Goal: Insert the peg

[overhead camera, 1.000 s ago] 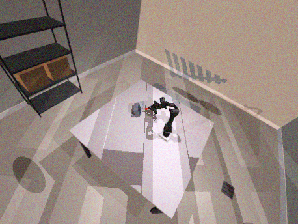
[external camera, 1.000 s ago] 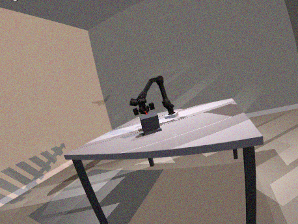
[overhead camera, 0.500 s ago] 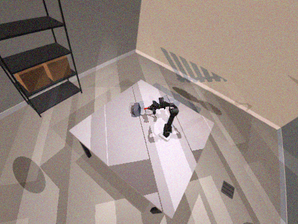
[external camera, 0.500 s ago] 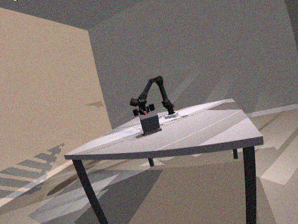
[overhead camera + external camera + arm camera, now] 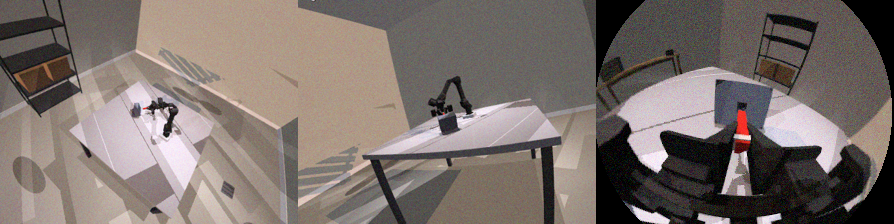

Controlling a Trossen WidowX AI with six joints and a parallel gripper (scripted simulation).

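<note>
In the top view the arm [image 5: 171,118] [image 5: 460,92] reaches over the bench [image 5: 110,140] [image 5: 506,130] [image 5: 681,107] toward the sloped panel [image 5: 136,110] [image 5: 448,124] [image 5: 731,97], and the red peg [image 5: 145,108] [image 5: 444,114] [image 5: 741,122] sticks out of the jaws [image 5: 149,108] [image 5: 442,111], pointing at the panel with a small gap left. The exterior view, from behind the panel, shows only a speck of red over its top edge; how deep the tip stands cannot be told there. In the wrist view the jaws pinch the peg around its white band, and its far end lies just below the dark hole [image 5: 742,106], nearly in line left to right. The step in hand looks to be lining up. Done well, it would match the peg's tilt to the hole's axis first, settle height and any flat sides while clear of the face, then push slowly along that axis; pressing early could catch the rim and twist the peg in the grip.
</note>
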